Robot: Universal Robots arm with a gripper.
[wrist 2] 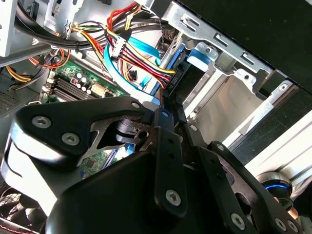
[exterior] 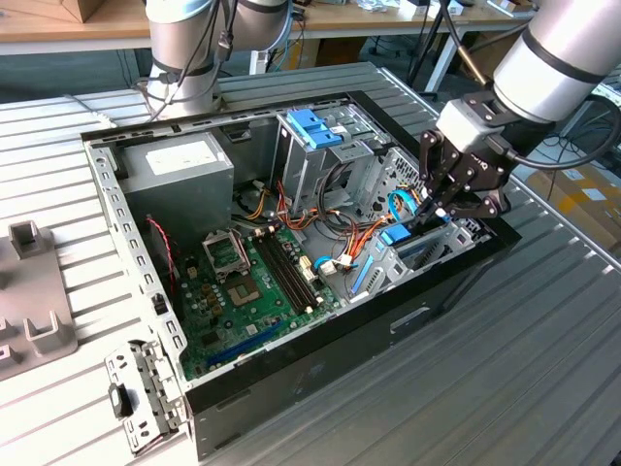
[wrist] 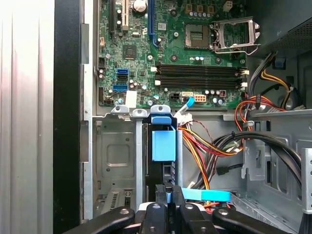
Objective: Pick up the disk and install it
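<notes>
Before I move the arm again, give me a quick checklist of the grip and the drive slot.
1. Grip: the gripper is closed on the edge of the disk. Ok.
2. Alignment: in the first wrist view the disk stands on edge between the metal walls of the drive bay, parallel to them. Ok.
3. Seating: how deep the disk sits in the bay is hidden. Cannot tell.
4. Cables: the red and yellow wire bundle runs close beside the disk; whether they touch, cannot tell.
5. Access: the computer case lies open on its side, with the gripper reaching in from above. Ok.
</notes>
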